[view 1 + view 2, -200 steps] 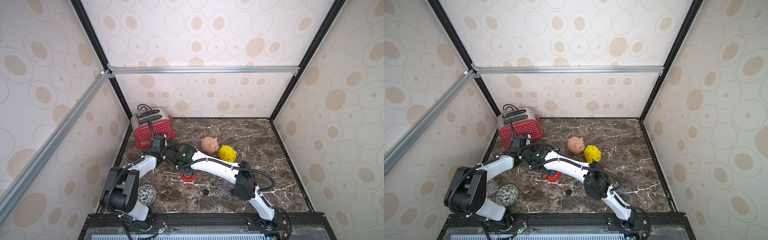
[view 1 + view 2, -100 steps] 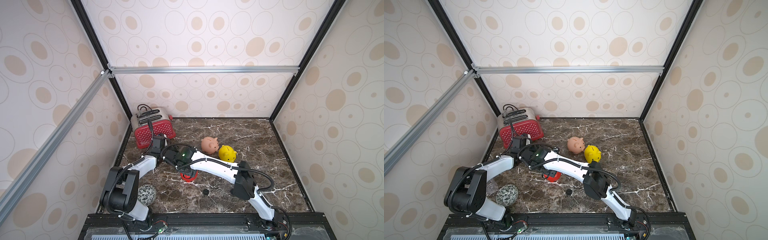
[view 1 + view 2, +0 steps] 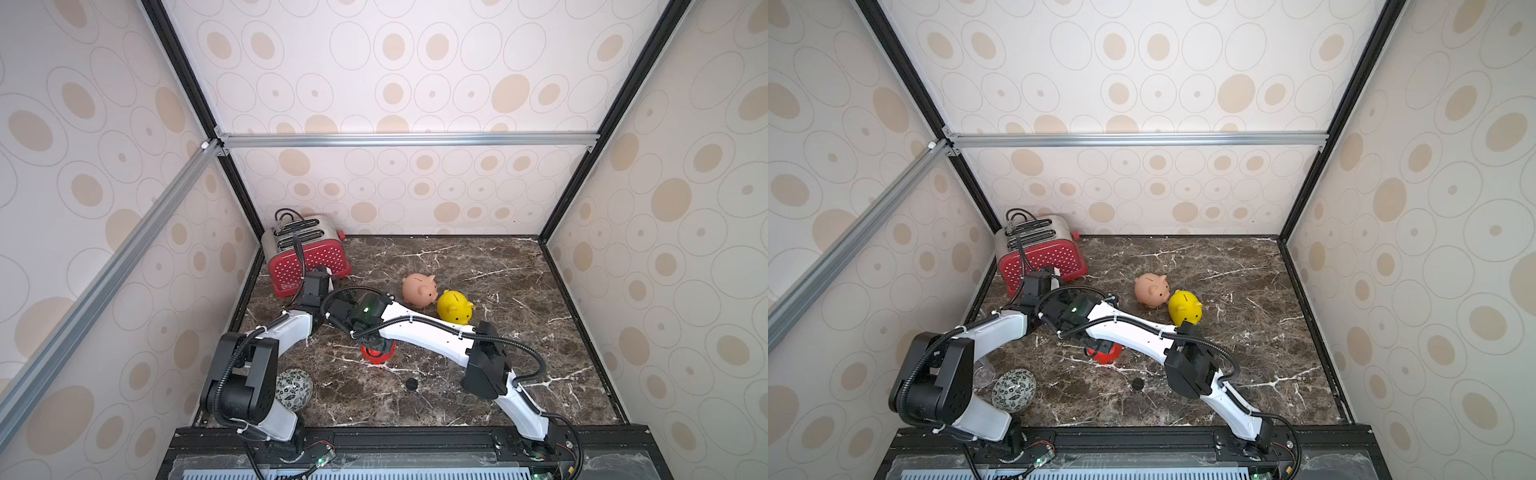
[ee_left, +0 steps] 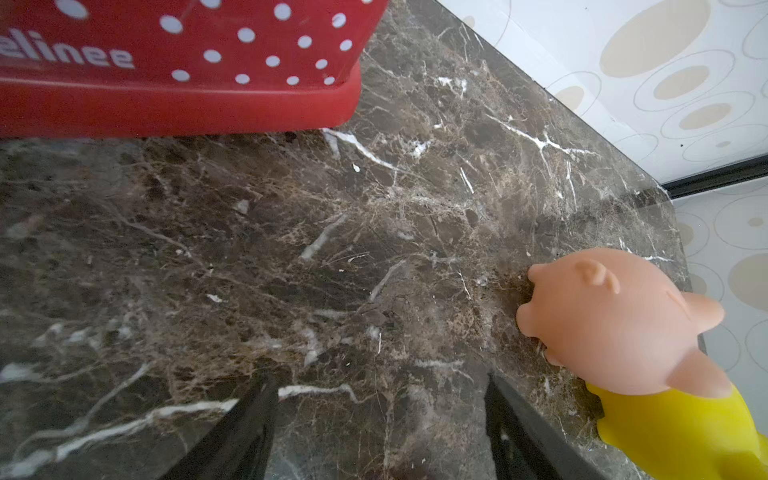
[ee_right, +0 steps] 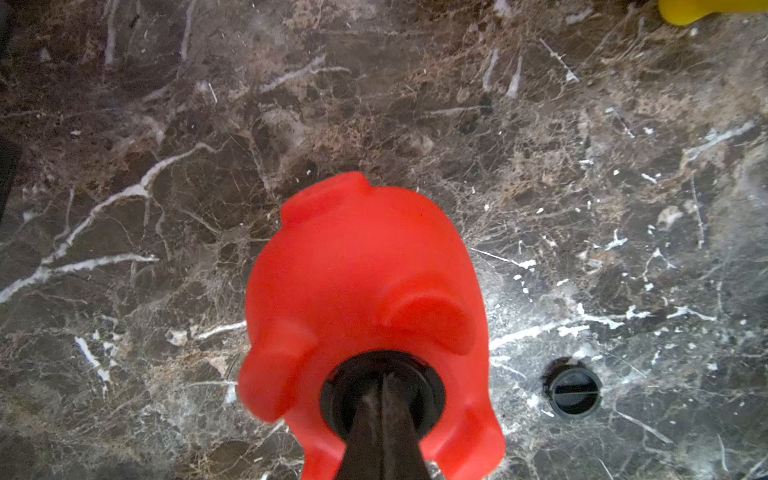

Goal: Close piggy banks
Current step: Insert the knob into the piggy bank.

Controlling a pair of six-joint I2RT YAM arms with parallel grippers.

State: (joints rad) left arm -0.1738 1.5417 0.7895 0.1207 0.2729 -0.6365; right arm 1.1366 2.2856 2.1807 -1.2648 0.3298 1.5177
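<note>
The red piggy bank (image 5: 365,291) lies belly-up on the marble, mostly hidden under my right wrist in both top views (image 3: 376,355) (image 3: 1108,354). My right gripper (image 5: 382,384) is shut, its closed tips pressed into the black-rimmed round belly hole (image 5: 428,386). A loose black plug (image 5: 573,388) (image 3: 411,383) lies beside the pig. The peach-pink piggy bank (image 3: 419,289) (image 4: 615,320) and the yellow piggy bank (image 3: 455,306) (image 4: 681,432) stand upright, touching, further back. My left gripper (image 4: 380,380) is open over bare marble between them and the toaster, holding nothing.
A red polka-dot toaster (image 3: 303,257) (image 4: 166,62) stands in the back left corner, close to my left wrist. A black-and-white patterned ball (image 3: 293,390) (image 3: 1013,390) rests by the left arm's base. Walls enclose the marble table (image 3: 519,291) on three sides.
</note>
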